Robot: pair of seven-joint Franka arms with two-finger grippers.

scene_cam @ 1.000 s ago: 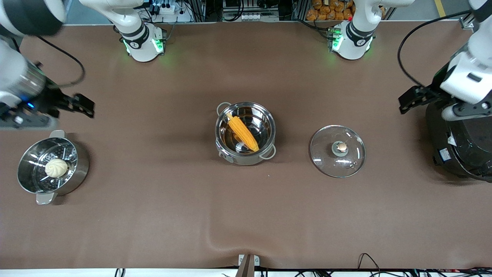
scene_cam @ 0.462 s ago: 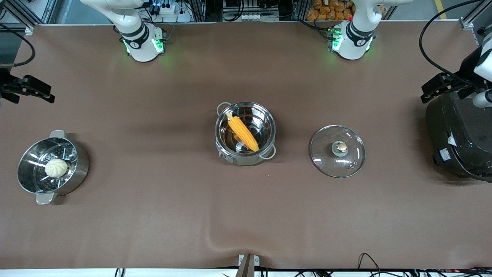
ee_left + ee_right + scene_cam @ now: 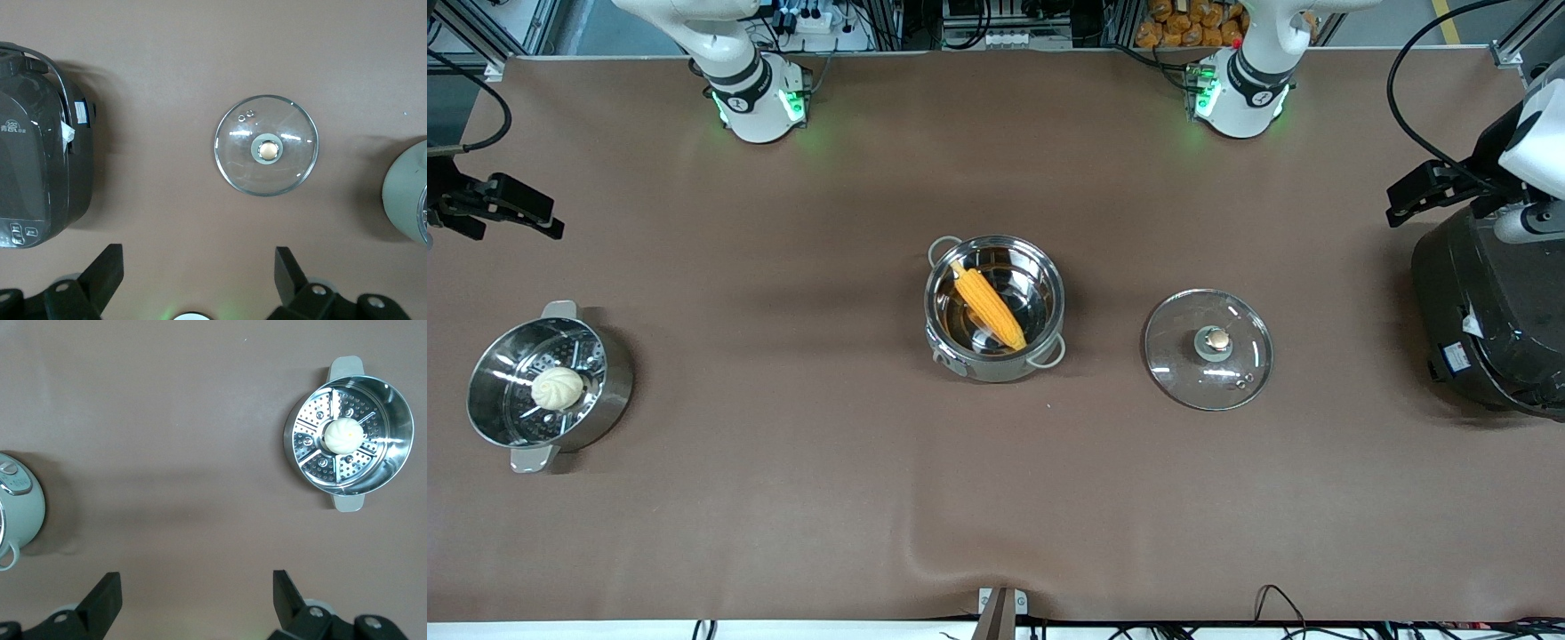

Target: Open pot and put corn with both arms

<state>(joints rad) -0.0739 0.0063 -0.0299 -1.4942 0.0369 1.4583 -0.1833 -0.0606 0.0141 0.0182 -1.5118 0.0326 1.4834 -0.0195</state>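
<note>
A brown mat covers the whole table [image 3: 783, 498], with cable racks and a bin of orange goods along the edge where the two arm bases stand.

Left gripper [image 3: 1414, 189] first: it hangs high over the left arm's end of the table, just above the edge of the large black cooker [image 3: 1489, 320], fingers spread wide and holding nothing. The left wrist view confirms it, both dark fingertips [image 3: 107, 267] set well apart over bare mat. Straight below that camera lies the glass lid [image 3: 267, 145], flat on the mat, coppery knob [image 3: 268, 149] up, with the cooker [image 3: 33, 140] off to one side.

Over to the right gripper [image 3: 511, 206]: up in the air above the right arm's end of the table, over bare mat, jaws parted and empty as well. Its wrist view shows the two fingertips [image 3: 103, 593] wide apart, and the steel steamer pot [image 3: 348, 435] with the white bun [image 3: 343, 435] sitting on its perforated insert.

Now the middle of the table. The pot [image 3: 996, 364] stands uncovered, two thin loop handles showing, and the corn [image 3: 988, 304] lies inside it, slanted across the bottom, one end up against the wall nearest the bases. The lid [image 3: 1208, 348] rests just beside the pot, toward the left arm's end, not touching it. The steamer pot [image 3: 609, 391] with its bun [image 3: 557, 388] sits well apart at the right arm's end, nearer the front camera than the right gripper's spot.
</note>
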